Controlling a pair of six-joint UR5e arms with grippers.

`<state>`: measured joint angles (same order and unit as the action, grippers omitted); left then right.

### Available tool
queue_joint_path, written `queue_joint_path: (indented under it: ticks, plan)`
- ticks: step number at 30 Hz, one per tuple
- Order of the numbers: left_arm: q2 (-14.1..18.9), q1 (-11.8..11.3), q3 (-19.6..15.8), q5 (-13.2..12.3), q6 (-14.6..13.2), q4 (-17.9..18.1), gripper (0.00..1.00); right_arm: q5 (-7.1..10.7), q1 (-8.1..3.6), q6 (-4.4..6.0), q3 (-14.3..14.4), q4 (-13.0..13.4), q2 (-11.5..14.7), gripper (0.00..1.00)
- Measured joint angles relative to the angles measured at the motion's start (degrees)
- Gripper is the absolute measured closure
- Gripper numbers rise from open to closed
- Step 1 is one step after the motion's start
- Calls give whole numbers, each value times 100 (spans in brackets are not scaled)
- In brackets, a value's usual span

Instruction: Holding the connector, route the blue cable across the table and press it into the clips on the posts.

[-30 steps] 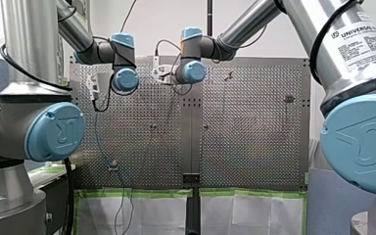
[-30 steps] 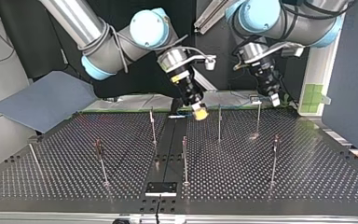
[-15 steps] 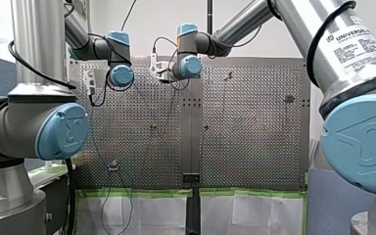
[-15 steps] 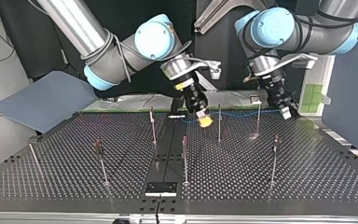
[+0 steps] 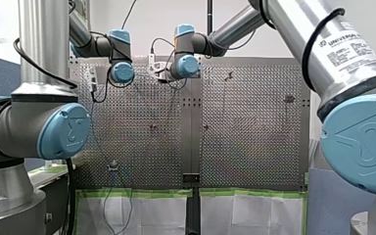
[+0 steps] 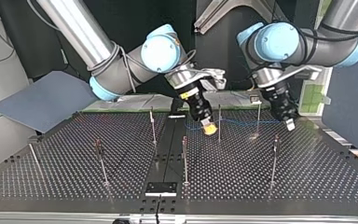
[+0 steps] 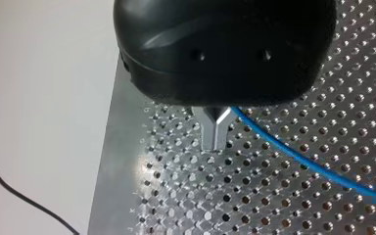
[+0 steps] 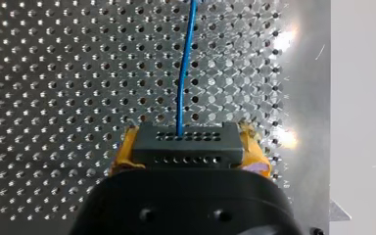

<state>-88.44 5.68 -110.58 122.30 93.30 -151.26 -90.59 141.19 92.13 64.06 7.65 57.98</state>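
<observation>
Flat grey-blue sheet (image 6: 46, 100): lying off the perforated metal table's (image 6: 307, 186) corner, top view's left. Small black rectangular plate (image 6: 161, 188): middle of the table's edge nearest that camera.

Reckoned from the centre post (image 6: 184, 158), top view. Behind it, tight: a narrow lane between left rear post (image 6: 152, 126) and right rear post (image 6: 219, 125), partly filled by my right hand (image 6: 209, 129) with the connector (image 8: 183, 143). Behind and rightward, barred by the blue cable (image 6: 242, 122), strung past the far rear post (image 6: 258, 119) to my left hand (image 6: 290, 126). Level with it, wide bare bench (image 6: 233, 182) out to left post (image 6: 101, 161) and right post (image 6: 274, 158). In front, open to the bench edge.
</observation>
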Motion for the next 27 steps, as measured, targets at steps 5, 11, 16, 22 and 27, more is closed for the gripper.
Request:
queue_joint_path:
  ticks: [5, 11, 16, 22, 27]
  plan:
    - [-6, -101, 30, -121, 14, 2, 100, 12, -9, 26, -239, -90, -136, 100]
    - [-136, -219, 83, -312, 79, 36, 100, 45, -21, 53, -514, -200, -265, 100]
    - [-260, -300, 121, -449, 147, 124, 100, 65, -41, 76, -757, -249, -352, 100]
    - [-272, -409, 140, -515, 193, 192, 100, 113, -47, 79, -946, -287, -449, 100]
    - [-273, -463, 144, -543, 204, 181, 100, 118, -18, 77, -1001, -297, -540, 100]
